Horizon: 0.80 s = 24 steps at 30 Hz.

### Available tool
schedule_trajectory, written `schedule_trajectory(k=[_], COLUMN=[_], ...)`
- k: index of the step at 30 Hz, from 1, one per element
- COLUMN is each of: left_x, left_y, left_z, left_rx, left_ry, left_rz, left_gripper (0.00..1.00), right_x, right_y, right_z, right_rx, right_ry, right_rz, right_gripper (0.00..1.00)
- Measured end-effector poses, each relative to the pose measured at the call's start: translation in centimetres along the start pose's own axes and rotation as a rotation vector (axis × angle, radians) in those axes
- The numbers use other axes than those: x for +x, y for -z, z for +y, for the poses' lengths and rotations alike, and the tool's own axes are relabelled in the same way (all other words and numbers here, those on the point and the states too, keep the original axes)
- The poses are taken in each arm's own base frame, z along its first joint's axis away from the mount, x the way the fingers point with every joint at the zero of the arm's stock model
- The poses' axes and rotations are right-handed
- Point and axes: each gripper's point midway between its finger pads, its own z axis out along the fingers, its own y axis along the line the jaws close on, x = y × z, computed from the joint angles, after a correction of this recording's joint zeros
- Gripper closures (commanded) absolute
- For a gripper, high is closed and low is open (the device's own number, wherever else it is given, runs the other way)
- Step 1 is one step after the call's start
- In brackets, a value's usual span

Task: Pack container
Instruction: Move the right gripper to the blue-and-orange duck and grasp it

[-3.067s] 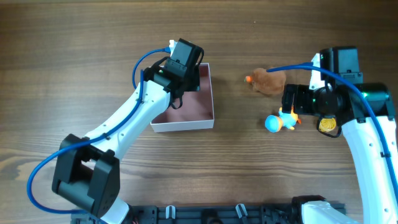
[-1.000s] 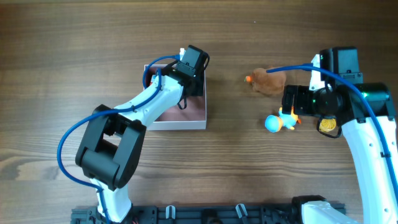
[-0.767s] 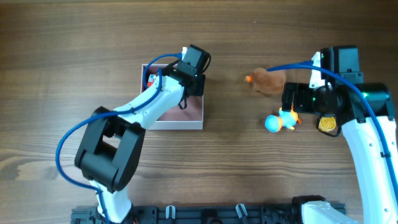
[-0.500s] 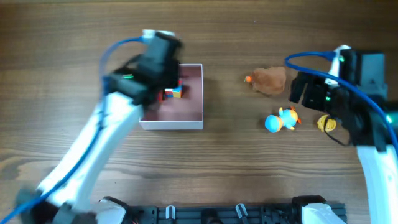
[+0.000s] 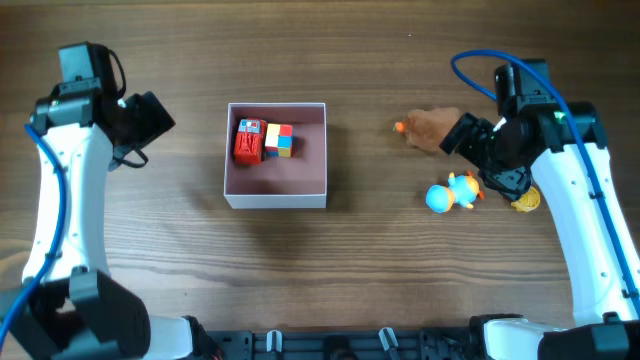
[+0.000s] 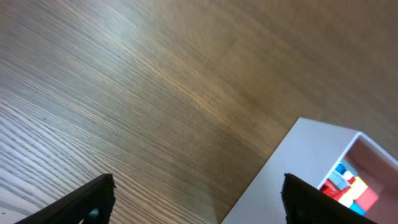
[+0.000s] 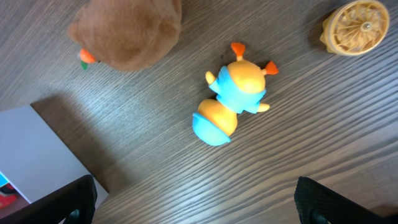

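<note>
Left tool (image 6: 200, 202): only two dark fingertips (image 6: 93, 198) show, at the lower corners of the wrist view. Spread wide, nothing between them. Bare counter (image 6: 124, 93) under and ahead of it.

Ahead and to this tool's right: the container (image 6: 298, 162). White outer wall and one pink inner corner are visible; the frame cuts off the rest. Scraps of coloured blocks sit in that corner, too cropped to identify here.

Overhead, the container stands well apart from the left tool, open side up. Inside are a red block toy (image 5: 248, 141) and a multi-coloured cube (image 5: 281, 140), touching, at the wall farthest from the arm bases.

Right tool (image 7: 205, 208): tips again only at the lower corners, spread, empty.

Nearest ahead: a blue-and-orange duck-like toy (image 7: 233, 99), lying on its side.

Beyond it, to the left: a brown plush (image 7: 127, 31) with an orange tip, its top cropped.

Beyond, to the right: a yellow disc (image 7: 360, 25), ribbed, clipped by the frame edge. Overhead, the right arm half hides it.

Low at this tool's left: a white container corner, mostly out of frame.
</note>
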Motion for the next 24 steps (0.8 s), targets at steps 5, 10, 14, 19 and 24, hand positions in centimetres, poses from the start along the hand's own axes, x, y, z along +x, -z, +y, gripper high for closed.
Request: schedule_trajectory(k=[5, 10, 14, 19, 24], left_x=[3.1, 7.5, 9.5, 10.3, 8.7], left_y=[-5.6, -9.8, -10.2, -10.2, -10.7], left_z=[-1.5, -4.6, -7.0, -9.0, -10.3], left_rx=[-0.035, -0.063, -0.053, -0.020, 0.019], left_ry=[-0.066, -0.193, -0.280, -0.328, -0.330], left_rz=[0.182, 0.317, 0.334, 0.315, 0.236], left_gripper=[0.23, 0.22, 0.21, 0.17, 0.17], right_x=[0.9, 0.9, 0.9, 0.9, 1.0], right_y=[-1.9, -2.0, -2.0, -2.0, -2.0], right_z=[-0.4, -0.4, -0.4, -0.4, -0.4], right_rx=[0.016, 0.015, 0.014, 0.014, 0.015], right_ry=[-0.002, 0.017, 0.033, 0.045, 0.054], right_rz=[0.049, 0.049, 0.049, 0.050, 0.050], right_gripper=[0.00, 0.00, 0.00, 0.00, 0.00])
